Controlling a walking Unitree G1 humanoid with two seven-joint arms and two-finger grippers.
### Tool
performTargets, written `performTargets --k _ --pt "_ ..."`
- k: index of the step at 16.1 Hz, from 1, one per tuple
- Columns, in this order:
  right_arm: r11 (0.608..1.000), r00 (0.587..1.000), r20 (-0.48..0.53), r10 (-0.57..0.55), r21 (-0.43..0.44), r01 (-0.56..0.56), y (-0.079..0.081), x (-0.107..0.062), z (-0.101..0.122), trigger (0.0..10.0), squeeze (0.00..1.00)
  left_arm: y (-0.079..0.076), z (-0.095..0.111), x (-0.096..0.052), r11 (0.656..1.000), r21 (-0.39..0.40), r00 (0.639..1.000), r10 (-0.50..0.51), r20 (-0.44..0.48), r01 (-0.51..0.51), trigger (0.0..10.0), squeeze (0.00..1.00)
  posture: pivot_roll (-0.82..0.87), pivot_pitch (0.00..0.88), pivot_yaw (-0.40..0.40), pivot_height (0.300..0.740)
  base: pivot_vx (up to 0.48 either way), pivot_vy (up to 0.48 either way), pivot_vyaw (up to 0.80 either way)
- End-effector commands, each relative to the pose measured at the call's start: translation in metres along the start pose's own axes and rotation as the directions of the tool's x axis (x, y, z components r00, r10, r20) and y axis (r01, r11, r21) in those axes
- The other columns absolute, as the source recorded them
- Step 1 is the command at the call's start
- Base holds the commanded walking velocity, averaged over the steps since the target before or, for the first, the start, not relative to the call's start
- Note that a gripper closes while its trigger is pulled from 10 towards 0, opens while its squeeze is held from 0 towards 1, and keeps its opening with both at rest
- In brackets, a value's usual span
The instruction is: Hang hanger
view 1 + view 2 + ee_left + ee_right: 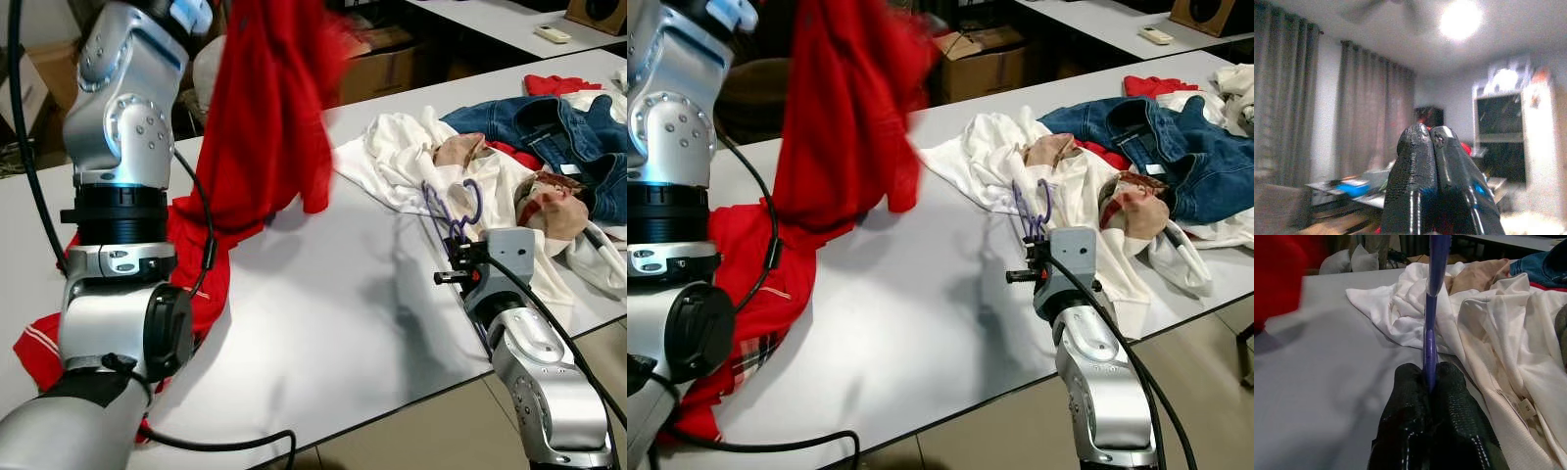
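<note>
Hanger pinched upright in right hand

Hanger (1431,308), purple, clamped between the black fingers (1405,421) of the right hand (1429,382), rising straight above them over the white table (323,294), beside a white garment (402,157). Left hand (1432,142) raised high, clenched on a red shirt (269,108).

No readable text, brand, number or sign can be made out in any view. A small sewn-in tag (1522,407) is seen on the white garment (1508,347) lying on the table, but whatever is printed on it is too small and blurred to be read. A pale label (571,169) on the denim garment (558,132) is likewise illegible.
</note>
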State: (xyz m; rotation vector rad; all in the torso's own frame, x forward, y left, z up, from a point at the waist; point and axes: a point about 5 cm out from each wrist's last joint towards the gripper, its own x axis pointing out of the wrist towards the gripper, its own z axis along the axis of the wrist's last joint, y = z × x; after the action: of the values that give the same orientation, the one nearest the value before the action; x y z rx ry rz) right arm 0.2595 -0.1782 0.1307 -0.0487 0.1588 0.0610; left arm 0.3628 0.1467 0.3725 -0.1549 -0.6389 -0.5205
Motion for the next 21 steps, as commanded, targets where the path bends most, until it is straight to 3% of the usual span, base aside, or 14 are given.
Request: performTargets --k 1,3,4,6,8,9,13,16,17,21 --pt "1.000 0.998 -0.058 0.004 0.023 -0.003 0.002 -0.001 -0.014 10.0 0.00 0.002 -0.037 -0.016 0.997 0.080 0.987 0.027 -0.156 -0.014 0.0 0.00 -0.14 0.000 0.140 0.740 0.000 0.000 0.00" --pt "1.000 0.998 -0.059 0.002 0.024 0.000 0.002 -0.002 -0.014 10.0 0.00 0.000 -0.054 -0.027 0.998 0.057 0.978 0.038 -0.203 -0.027 0.0 0.00 -0.14 0.000 0.139 0.740 0.000 0.000 0.00" --pt "1.000 0.998 -0.061 0.000 0.022 0.001 0.000 -0.004 -0.015 10.0 0.00 -0.001 -0.066 -0.039 0.996 0.081 0.965 0.043 -0.258 -0.023 0.0 0.00 -0.14 0.000 0.133 0.740 0.000 0.000 0.00" --pt "1.000 0.998 -0.058 0.016 0.025 -0.014 0.000 -0.004 -0.015 10.0 0.00 0.000 -0.070 -0.046 0.995 0.094 0.959 0.044 -0.281 -0.018 0.0 0.00 -0.13 0.000 0.126 0.740 0.000 0.000 0.00" --pt "0.993 0.993 -0.004 0.114 0.037 -0.114 0.008 -0.005 -0.006 10.0 0.00 0.002 -0.070 -0.051 0.992 0.126 0.952 0.028 -0.304 0.011 0.0 0.00 -0.13 0.000 0.120 0.740 0.000 0.000 0.00" --pt "0.974 0.974 0.058 0.220 0.042 -0.222 0.016 -0.008 0.004 10.0 0.00 0.000 -0.069 -0.054 0.991 0.129 0.949 0.006 -0.316 0.036 0.0 0.00 -0.13 0.000 0.120 0.740 0.000 0.000 0.00" --pt "0.899 0.867 0.288 0.406 0.041 -0.435 0.036 -0.026 0.037 10.0 0.00 -0.001 -0.073 -0.064 0.985 0.169 0.926 0.021 -0.376 0.047 0.0 0.00 -0.12 0.000 0.119 0.740 0.000 0.000 0.00" --pt "0.837 0.800 0.275 0.533 -0.037 -0.546 0.055 -0.039 0.034 10.0 0.00 0.002 -0.076 -0.066 0.987 0.158 0.915 0.057 -0.399 0.007 0.0 0.00 -0.12 0.000 0.121 0.740 0.000 0.000 0.00" --pt "0.798 0.760 0.265 0.593 -0.065 -0.599 0.061 -0.045 0.032 10.0 0.00 0.002 -0.076 -0.066 0.989 0.150 0.911 0.069 -0.406 -0.008 0.0 0.00 -0.11 0.000 0.129 0.740 0.000 0.000 0.00" --pt "0.775 0.743 0.236 0.627 -0.092 -0.625 0.061 -0.052 0.027 10.0 0.00 0.004 -0.076 -0.067 0.988 0.153 0.905 0.088 -0.416 -0.026 0.0 0.00 -0.11 0.000 0.133 0.740 0.000 0.000 0.00"
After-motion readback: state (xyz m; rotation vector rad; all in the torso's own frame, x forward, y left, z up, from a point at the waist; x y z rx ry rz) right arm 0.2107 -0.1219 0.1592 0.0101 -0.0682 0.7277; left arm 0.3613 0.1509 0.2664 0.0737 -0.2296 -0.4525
